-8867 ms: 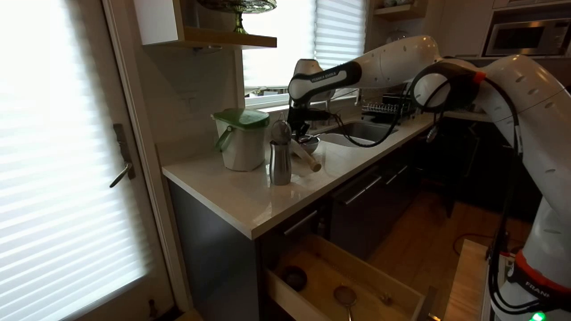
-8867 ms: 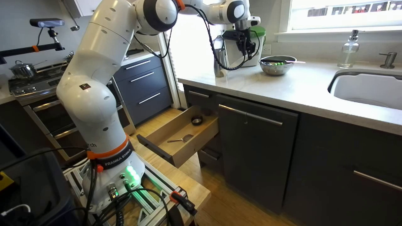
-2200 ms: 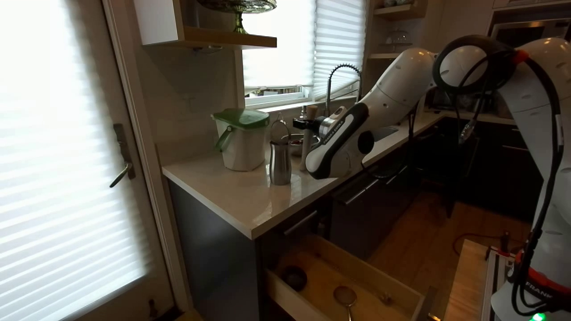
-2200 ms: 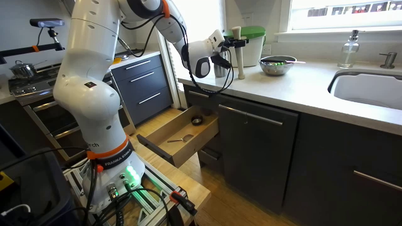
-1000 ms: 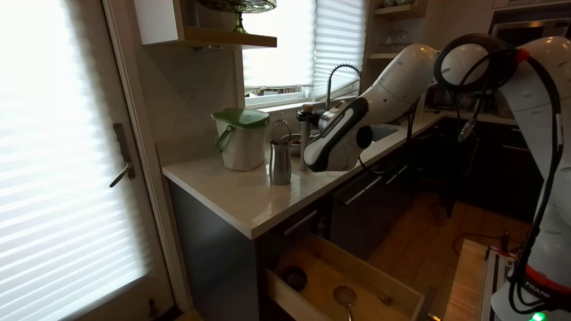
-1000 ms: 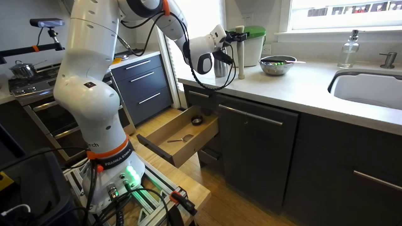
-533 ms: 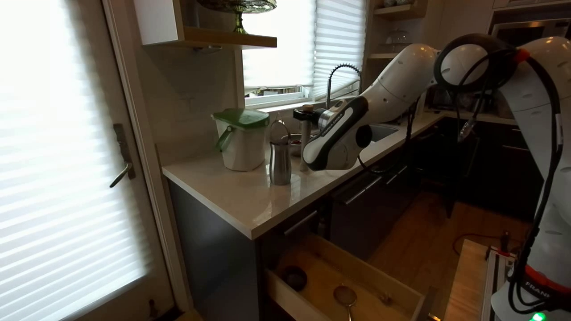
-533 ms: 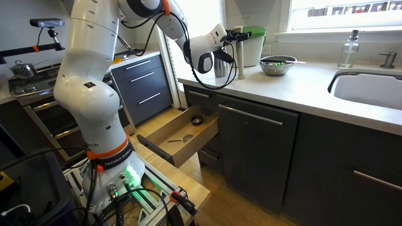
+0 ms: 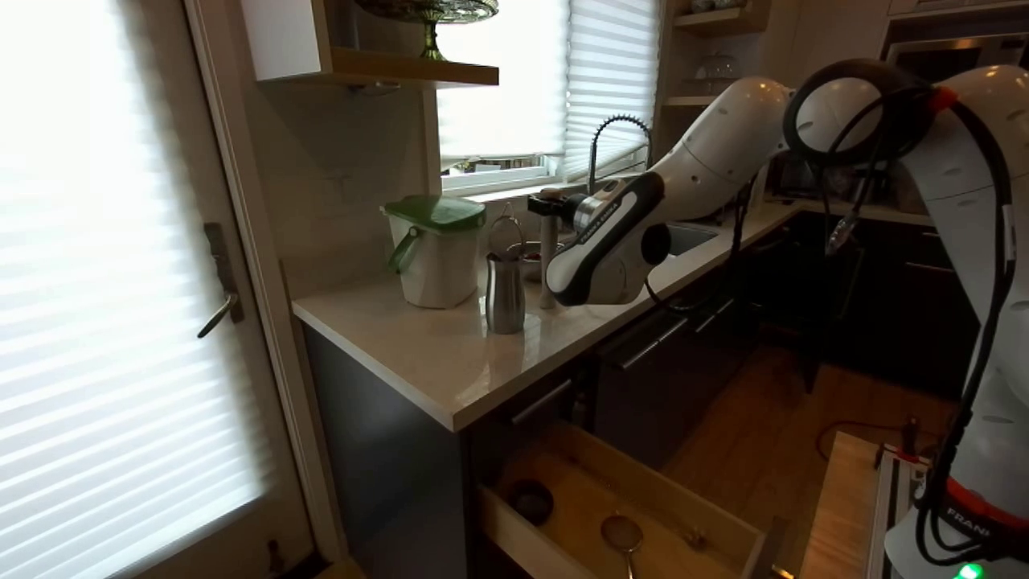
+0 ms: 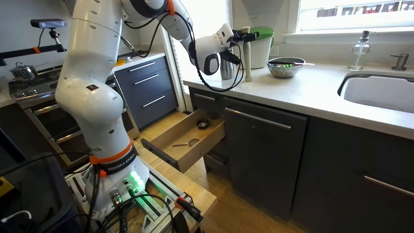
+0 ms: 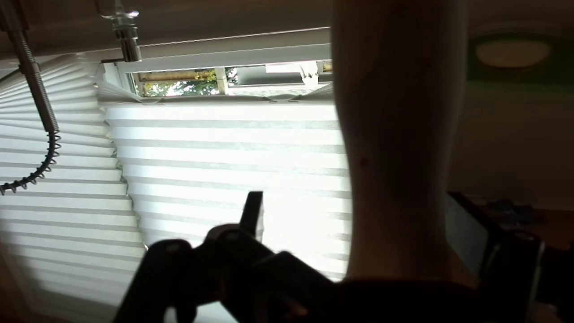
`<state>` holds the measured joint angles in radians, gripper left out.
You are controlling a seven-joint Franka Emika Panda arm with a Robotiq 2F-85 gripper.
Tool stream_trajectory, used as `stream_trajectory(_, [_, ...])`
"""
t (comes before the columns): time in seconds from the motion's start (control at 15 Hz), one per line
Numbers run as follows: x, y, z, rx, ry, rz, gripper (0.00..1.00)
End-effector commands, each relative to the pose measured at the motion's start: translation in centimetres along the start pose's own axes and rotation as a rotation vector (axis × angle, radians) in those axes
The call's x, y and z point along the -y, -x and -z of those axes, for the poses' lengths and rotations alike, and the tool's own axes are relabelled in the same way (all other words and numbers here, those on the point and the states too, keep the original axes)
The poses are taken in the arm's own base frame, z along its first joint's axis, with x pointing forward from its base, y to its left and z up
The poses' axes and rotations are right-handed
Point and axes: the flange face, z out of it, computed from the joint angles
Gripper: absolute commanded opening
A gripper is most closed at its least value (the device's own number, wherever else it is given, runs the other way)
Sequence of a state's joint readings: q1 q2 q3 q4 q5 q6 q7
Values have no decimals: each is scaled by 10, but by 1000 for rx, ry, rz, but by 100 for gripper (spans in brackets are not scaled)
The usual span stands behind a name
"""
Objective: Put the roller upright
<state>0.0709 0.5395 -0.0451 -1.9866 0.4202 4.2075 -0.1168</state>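
The roller (image 10: 247, 63), a slender light-brown wooden pin, stands upright with its foot on the counter (image 10: 317, 89). It also shows in an exterior view as the roller (image 9: 548, 265) just behind the steel cup. In the wrist view the roller (image 11: 399, 112) looms dark and close, running down between the jaws. My gripper (image 11: 354, 194) is open around its upper part. A wide bright gap separates the roller from the left finger (image 11: 252, 211); the right finger (image 11: 468, 229) is right by its side, and whether they touch I cannot tell. Both exterior views show the gripper (image 10: 246, 35) level near the roller's top.
Near the roller stand the steel cup (image 9: 505, 297) with a strainer (image 9: 505, 237) in it, and the white jug with green lid (image 9: 438, 257). A metal bowl (image 10: 284, 70) is farther along, before the sink (image 10: 378, 92). Below, a drawer (image 10: 176, 134) is pulled out.
Several seconds ago the roller slanted beside the cup; now it is upright. Within the last second the jaws have spread off it, its top shifting slightly, and it stays standing.
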Motion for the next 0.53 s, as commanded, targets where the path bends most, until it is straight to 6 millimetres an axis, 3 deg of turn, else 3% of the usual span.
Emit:
stream_trajectory(0.0, [2,-15,3,-10,-4,-22,100])
stream_trajectory(0.47, [10,-60,11,-79,-20,-55,100])
